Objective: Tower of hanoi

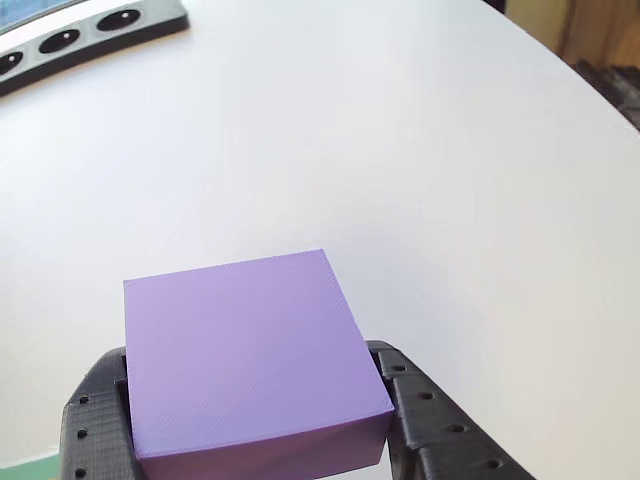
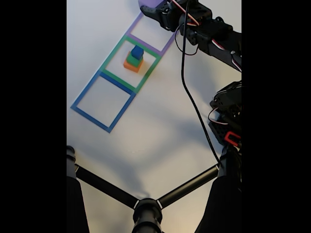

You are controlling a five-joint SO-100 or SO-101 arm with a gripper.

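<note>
In the other view, a black power strip [image 1: 70, 40] with round sockets lies at the upper left of the smooth white table [image 1: 450, 180]. Lower down, the black printed gripper [image 1: 262, 425], its fingers dotted with holes, clamps a purple cube [image 1: 245, 355] from both sides. The cube is matte with fine print lines; its faces look roughly equal, so no long axis stands out, and one corner points up and right.

In the fixed view, flat square outlines run diagonally: blue frame [image 2: 103, 103], green frame [image 2: 112, 53], purple frame [image 2: 167, 44]. Inside the green one stands a stepped stack: orange block [image 2: 131, 66], green block [image 2: 133, 59], blue block [image 2: 137, 51]. At the top edge, the purple cube [image 2: 150, 3] is probably raised above the purple frame.
</note>
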